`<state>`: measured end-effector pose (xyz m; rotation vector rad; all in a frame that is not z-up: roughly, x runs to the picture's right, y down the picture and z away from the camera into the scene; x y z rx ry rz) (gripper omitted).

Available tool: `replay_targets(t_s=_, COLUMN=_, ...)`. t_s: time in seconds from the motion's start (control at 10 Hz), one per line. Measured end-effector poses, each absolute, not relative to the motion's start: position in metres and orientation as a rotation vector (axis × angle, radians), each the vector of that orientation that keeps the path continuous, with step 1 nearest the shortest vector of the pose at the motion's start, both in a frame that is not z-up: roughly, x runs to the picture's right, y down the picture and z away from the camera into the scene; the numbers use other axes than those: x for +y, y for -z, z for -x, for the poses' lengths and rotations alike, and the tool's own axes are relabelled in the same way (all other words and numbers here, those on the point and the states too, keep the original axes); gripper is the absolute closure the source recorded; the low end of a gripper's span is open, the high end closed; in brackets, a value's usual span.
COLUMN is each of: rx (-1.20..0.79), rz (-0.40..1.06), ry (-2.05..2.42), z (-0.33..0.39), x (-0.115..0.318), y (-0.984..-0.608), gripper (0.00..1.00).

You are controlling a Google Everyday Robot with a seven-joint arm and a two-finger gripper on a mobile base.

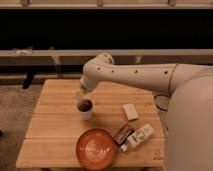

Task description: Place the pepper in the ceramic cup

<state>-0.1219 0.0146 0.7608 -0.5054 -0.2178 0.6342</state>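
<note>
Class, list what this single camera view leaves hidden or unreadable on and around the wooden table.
- Gripper: in the camera view, mostly behind the arm's wrist above the ceramic cup.
- Pepper: only a dark red patch inside the cup; its shape is blurred.
- Packets beside the orange bowl: print too small.
</note>
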Motion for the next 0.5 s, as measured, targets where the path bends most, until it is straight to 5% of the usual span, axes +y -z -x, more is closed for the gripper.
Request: replay_targets(t_s=0.5, rx=-0.072, rz=0.377, ry=-0.358, z=0.149, x=0.005, y=-0.724, gripper=0.20)
